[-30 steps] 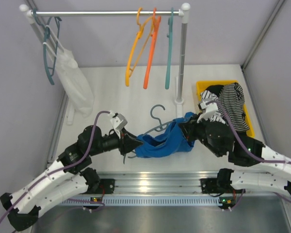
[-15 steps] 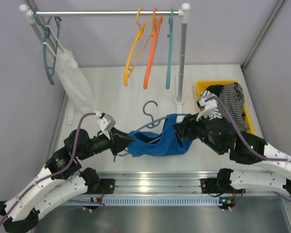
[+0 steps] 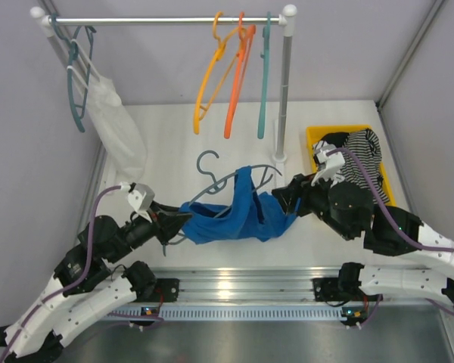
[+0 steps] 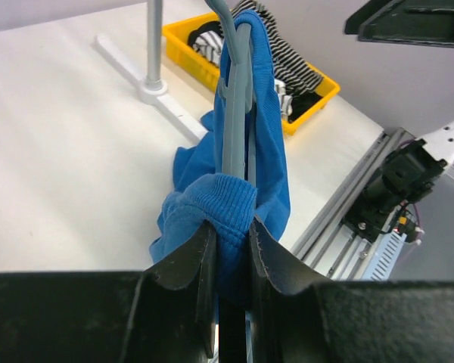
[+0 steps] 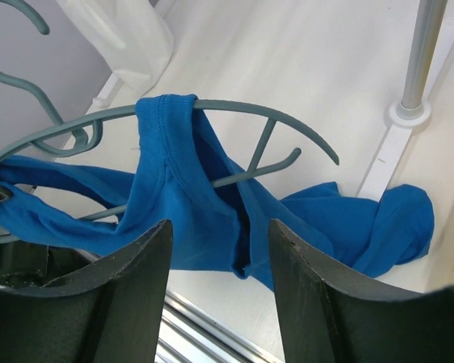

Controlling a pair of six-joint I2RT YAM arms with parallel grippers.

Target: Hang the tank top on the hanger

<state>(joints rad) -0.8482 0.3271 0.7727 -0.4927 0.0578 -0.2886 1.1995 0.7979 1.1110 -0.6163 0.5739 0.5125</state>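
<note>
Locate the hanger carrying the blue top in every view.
Top external: hanger mid-table, hook toward the rack.
Left wrist: hanger at centre, running upward.
Right wrist: hanger arcing across the upper half.
Shared landmark: the rack post.
</note>
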